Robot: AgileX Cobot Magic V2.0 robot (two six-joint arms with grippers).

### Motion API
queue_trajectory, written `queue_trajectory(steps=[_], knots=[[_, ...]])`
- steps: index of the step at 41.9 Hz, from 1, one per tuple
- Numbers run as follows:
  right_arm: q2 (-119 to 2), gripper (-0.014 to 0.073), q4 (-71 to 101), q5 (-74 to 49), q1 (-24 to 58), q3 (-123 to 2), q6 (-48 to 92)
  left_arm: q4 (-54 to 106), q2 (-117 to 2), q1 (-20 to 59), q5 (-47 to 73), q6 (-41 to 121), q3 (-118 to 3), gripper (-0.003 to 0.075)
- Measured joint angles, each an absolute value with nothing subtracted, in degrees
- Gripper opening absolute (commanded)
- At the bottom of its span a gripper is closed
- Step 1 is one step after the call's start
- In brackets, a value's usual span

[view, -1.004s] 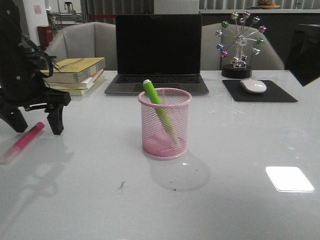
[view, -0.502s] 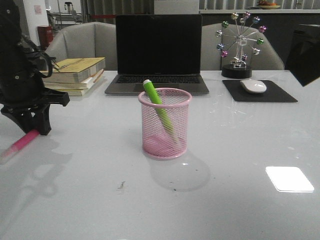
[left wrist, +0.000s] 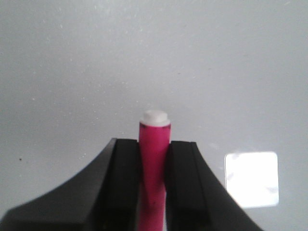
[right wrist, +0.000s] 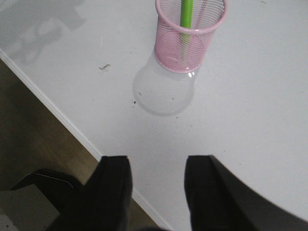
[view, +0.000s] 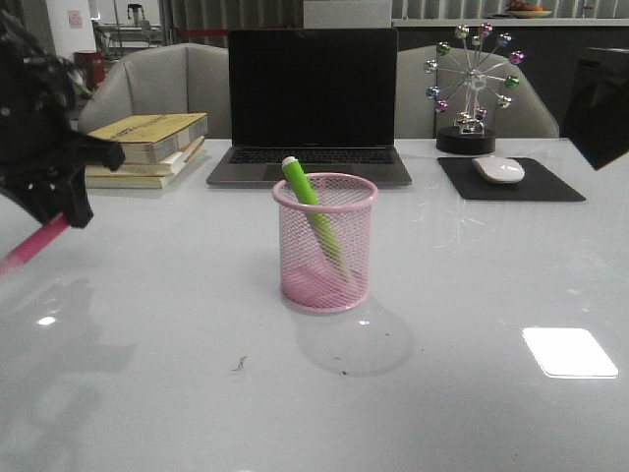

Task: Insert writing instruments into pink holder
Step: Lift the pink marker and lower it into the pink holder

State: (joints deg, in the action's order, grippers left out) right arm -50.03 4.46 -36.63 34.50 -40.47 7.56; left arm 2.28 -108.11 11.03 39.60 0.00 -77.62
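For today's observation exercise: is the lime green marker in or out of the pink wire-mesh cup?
In. The lime green marker leans inside the pink wire-mesh cup, its pale tip poking above the rim.

My black fingers (left wrist: 122,187) pinch a magenta marker (left wrist: 154,159) with a white cap; lime marker (view: 313,218) stands in pink mesh cup (view: 325,246).

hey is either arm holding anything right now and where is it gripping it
The left tool is shut on the pink marker, gripping its barrel just below the whitish end. The right tool is open and holds nothing.
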Motion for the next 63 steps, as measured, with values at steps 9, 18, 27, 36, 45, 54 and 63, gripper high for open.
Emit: queue_trajectory(steps=[9, 18, 27, 36, 45, 54, 63], knots=[[-50.0, 0.0392, 4.5, -36.6, 34.5, -40.5, 7.6, 2.4, -92.4, 16.4, 23.9, 0.3, -64.8, 0.0091], [-50.0, 0.0392, 4.5, -36.6, 34.5, -40.5, 7.6, 2.7, -80.8, 25.3, 1.6, 0.4, -53.2, 0.0091], [-50.0, 0.0392, 4.5, -36.6, 34.5, -40.5, 7.6, 2.8, -82.1, 35.7, -17.9, 0.4, -50.7, 0.0091], [-50.0, 0.0392, 4.5, -36.6, 34.5, -40.5, 7.6, 2.8, -91.4, 41.3, -38.9, 0.4, -50.7, 0.0091], [-50.0, 0.0392, 4.5, -36.6, 34.5, -40.5, 7.6, 2.8, -101.7, 42.3, -53.3, -2.8, -50.7, 0.0091], [-50.0, 0.0392, 4.5, -36.6, 34.5, -40.5, 7.6, 2.9, -107.7, 42.3, -54.4, -5.9, -50.7, 0.0092], [-50.0, 0.0392, 4.5, -36.6, 34.5, -40.5, 7.6, 2.9, -108.9, 42.3, -53.8, -6.2, -50.7, 0.0179]])
